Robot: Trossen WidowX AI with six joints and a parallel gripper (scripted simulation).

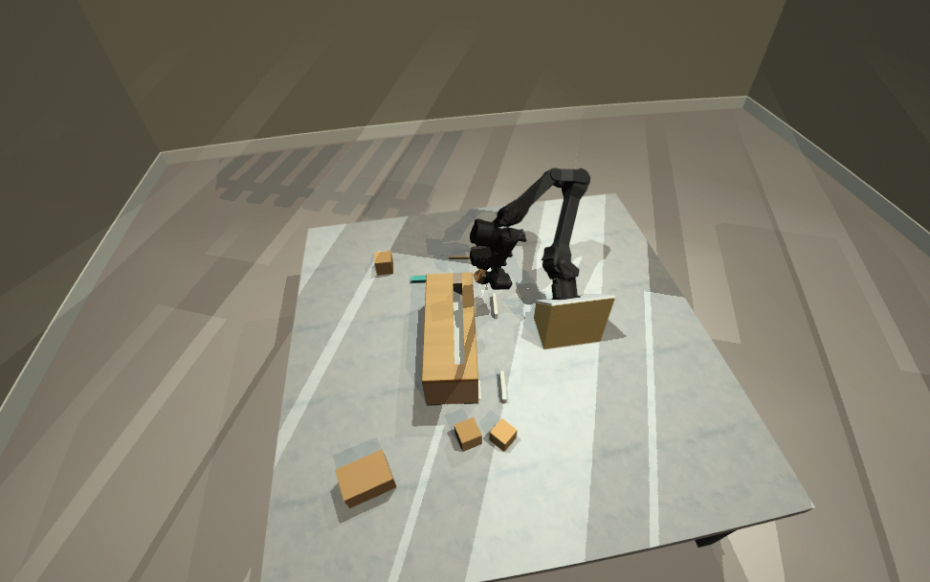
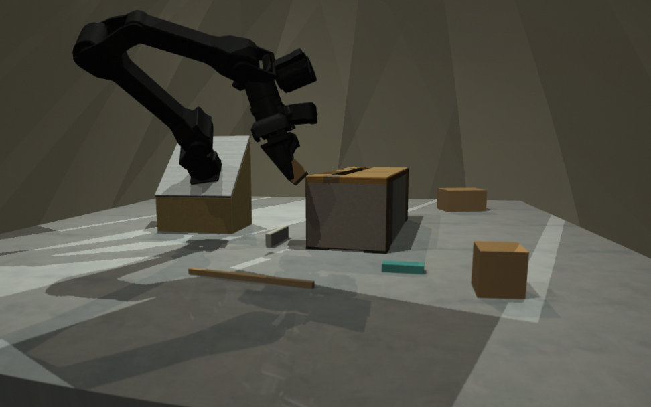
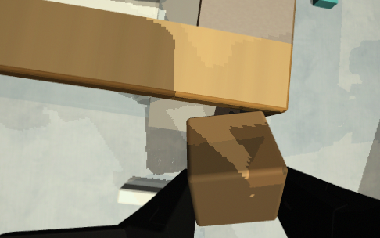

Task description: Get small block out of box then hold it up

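Observation:
My gripper (image 1: 483,276) (image 2: 296,176) (image 3: 227,174) is shut on a small brown block (image 1: 480,276) (image 2: 298,171) (image 3: 234,156). It holds the block above the table, close beside the top edge of the box at the box's arm-side far corner. In the wrist view the block overlaps the box's edge, so I cannot tell whether they touch. The box (image 1: 438,329) (image 2: 346,215) (image 3: 234,66) stands upright with a slot in its wooden top. The shelf inside cannot be made out.
A thin wooden stick (image 2: 249,278), a teal bar (image 1: 418,279) (image 2: 403,267) (image 3: 325,3) and a wooden cube (image 1: 383,262) (image 2: 499,271) lie beyond the box. White strips (image 1: 494,305) (image 1: 503,386) lie on its arm side. Two small blocks (image 1: 467,434) (image 1: 503,434) and a larger block (image 1: 365,478) (image 2: 461,199) stand beyond its other end. A sloped block (image 1: 576,322) (image 2: 201,213) stands by the arm base.

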